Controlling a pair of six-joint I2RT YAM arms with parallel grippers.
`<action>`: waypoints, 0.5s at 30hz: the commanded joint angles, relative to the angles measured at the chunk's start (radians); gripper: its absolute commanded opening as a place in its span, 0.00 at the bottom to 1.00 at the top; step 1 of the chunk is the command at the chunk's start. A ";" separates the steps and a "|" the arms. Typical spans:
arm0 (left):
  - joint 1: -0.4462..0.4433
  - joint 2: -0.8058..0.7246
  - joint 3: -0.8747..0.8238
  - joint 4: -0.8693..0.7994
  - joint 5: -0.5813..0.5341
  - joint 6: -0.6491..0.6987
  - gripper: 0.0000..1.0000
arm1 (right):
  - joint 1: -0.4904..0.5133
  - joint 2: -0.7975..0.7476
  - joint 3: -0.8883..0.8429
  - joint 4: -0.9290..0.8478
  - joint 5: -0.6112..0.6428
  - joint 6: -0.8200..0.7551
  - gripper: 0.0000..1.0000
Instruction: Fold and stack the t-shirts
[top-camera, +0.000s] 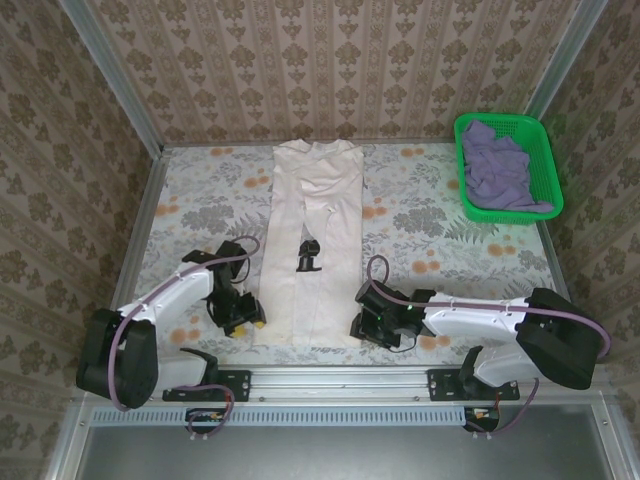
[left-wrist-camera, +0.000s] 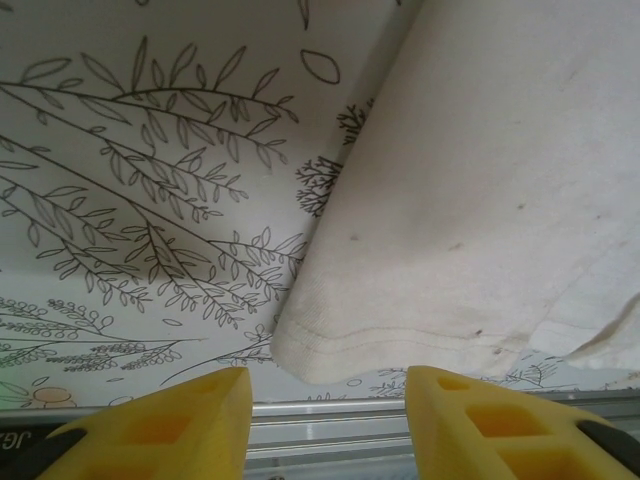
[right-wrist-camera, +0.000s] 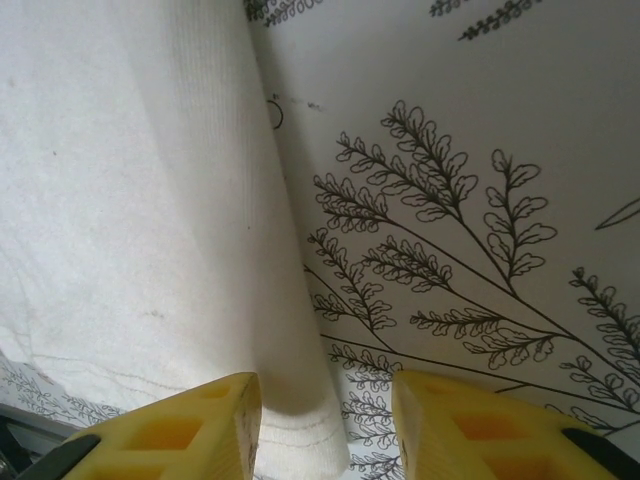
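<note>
A cream-white t-shirt, folded lengthwise into a long narrow strip, lies down the middle of the table with its black chest print facing up. My left gripper sits low at the near left corner of its hem. In the left wrist view that gripper is open, and the hem corner lies just ahead of its yellow fingers. My right gripper is at the near right corner. It is open too, with the hem corner between its fingers. A lavender t-shirt lies crumpled in the basket.
The green mesh basket stands at the far right corner. An aluminium rail runs along the near table edge, just behind the left fingers. Patterned walls enclose the flowered tabletop on three sides.
</note>
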 joint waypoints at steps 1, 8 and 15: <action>-0.007 -0.021 -0.016 0.018 0.019 -0.041 0.45 | 0.010 0.012 0.015 -0.015 0.033 0.029 0.41; -0.020 -0.007 -0.043 0.066 0.020 -0.072 0.43 | 0.052 0.047 0.044 0.006 0.016 0.045 0.38; -0.055 0.024 -0.073 0.101 0.001 -0.101 0.39 | 0.077 0.113 0.065 0.014 0.019 0.057 0.36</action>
